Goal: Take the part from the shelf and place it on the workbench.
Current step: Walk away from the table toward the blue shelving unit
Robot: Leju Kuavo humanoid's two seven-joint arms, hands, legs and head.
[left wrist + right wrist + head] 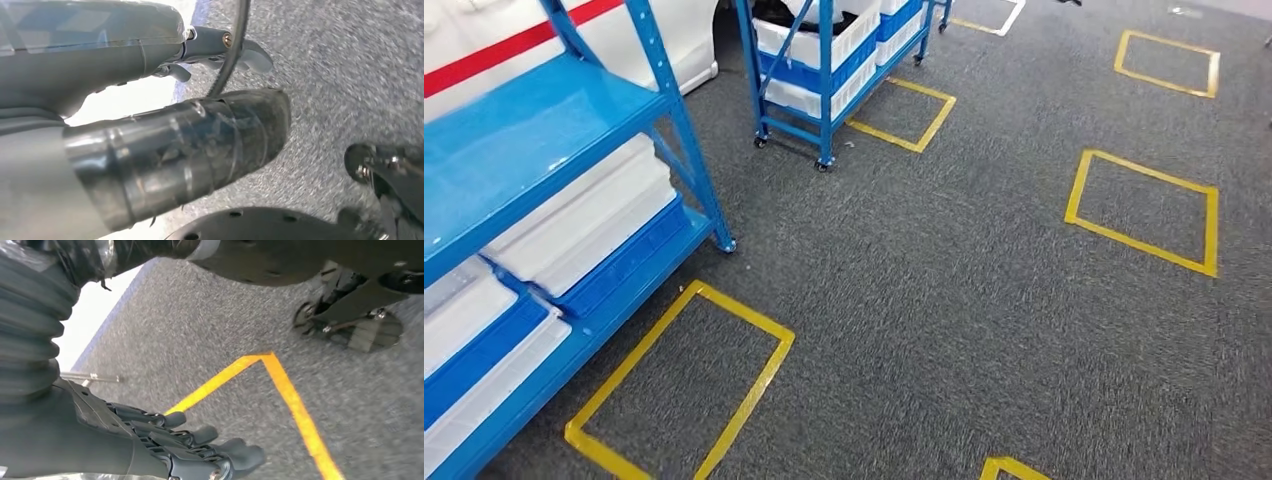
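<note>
The blue shelf (544,130) stands at nine o'clock, white crates (584,215) aboard; the part, perhaps inside, seems rigid and light; grip its rim. The right robot hand (200,450) hangs empty, fingers apart; the left robot hand (220,50) is open and empty.

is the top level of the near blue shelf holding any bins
No, the top level of the near blue shelf is bare; the white bins sit on the level below.

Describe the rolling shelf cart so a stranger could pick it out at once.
Start from the big blue shelf at the left of the head view, then look further back across the grey carpet. The cart stands there beside a yellow floor square. Unlike the big shelf, it rides on small casters.
</note>
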